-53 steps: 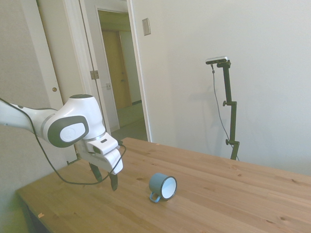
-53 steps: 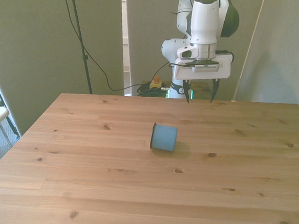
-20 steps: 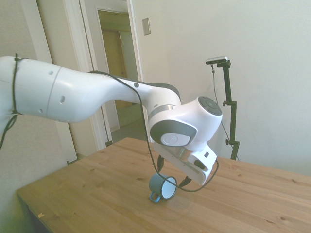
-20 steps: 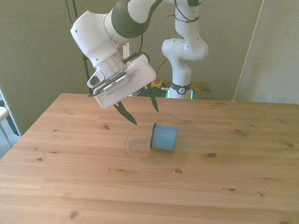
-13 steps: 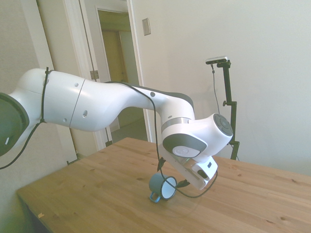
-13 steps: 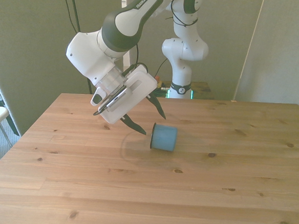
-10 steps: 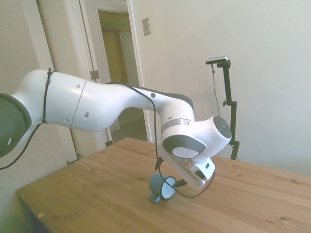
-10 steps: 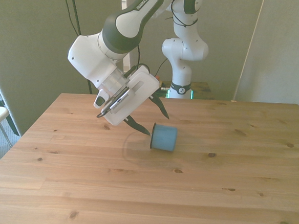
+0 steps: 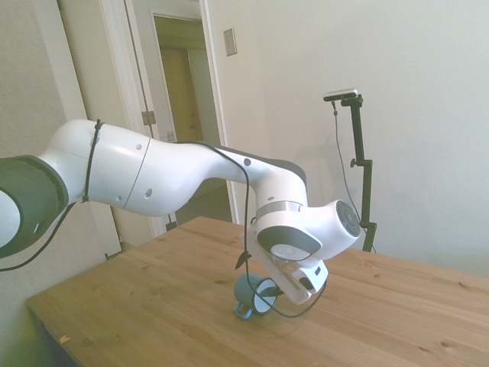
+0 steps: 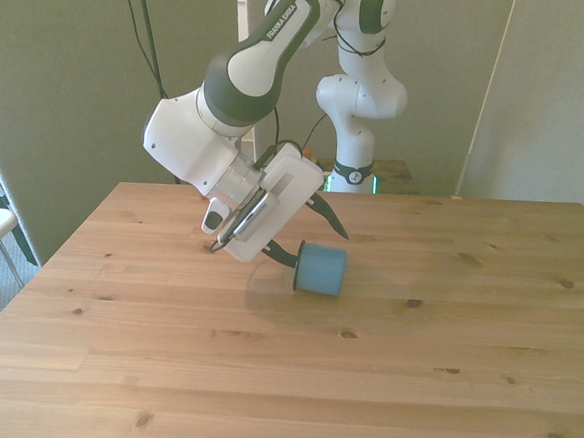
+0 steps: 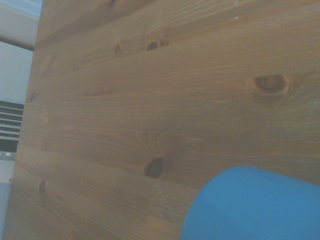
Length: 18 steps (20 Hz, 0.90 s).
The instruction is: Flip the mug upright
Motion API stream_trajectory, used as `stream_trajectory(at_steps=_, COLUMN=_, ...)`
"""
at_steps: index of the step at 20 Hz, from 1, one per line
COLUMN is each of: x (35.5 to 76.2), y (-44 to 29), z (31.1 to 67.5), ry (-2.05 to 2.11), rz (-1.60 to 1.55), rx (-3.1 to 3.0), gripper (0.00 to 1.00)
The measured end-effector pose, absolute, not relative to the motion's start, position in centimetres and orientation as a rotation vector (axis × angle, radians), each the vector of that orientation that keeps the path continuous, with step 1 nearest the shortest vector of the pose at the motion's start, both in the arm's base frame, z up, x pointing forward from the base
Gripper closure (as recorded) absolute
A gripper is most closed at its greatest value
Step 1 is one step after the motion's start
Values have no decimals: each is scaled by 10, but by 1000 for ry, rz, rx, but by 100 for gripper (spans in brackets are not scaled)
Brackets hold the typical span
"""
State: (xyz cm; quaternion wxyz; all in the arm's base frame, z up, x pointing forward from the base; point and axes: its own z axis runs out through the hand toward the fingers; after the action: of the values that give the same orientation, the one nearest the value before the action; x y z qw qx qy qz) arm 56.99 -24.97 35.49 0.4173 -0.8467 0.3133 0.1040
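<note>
The light-blue mug (image 10: 322, 271) lies on its side on the wooden table (image 10: 410, 388), its dark-rimmed mouth turned to the front view's left. In the side view the mug (image 9: 246, 291) shows its white inside and its loop handle (image 9: 243, 311) resting on the table, partly covered by the hand. My gripper (image 10: 319, 249) is tilted low and open at the mug's mouth end. One dark finger (image 10: 283, 256) reaches the rim, the other finger (image 10: 329, 220) passes above and behind the mug. Whether they touch it I cannot tell. The wrist view shows the mug's blue wall (image 11: 255, 205) close up.
The mug sits near the table's middle, with bare wood on every side of it. The table's front edge is out of sight in the front view. An open doorway (image 9: 191, 115) stands behind the table in the side view.
The arm has swung from nearer the table's far edge over to the mug, tilted and dropped a little. Over the last half second it closed in on the rim. The mug has not moved.
</note>
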Motion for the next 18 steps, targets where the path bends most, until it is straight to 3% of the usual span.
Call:
stream_trajectory(at_steps=4, x=569, y=-258, z=348, ry=769, rz=275, rx=-2086, gripper=0)
stream_trajectory(at_steps=5, x=570, y=-259, z=346, ry=764, rz=278, rx=-2083, gripper=100)
stream_trajectory(at_steps=18, x=579, y=-242, z=341, ry=717, rz=295, rx=-2083, gripper=100)
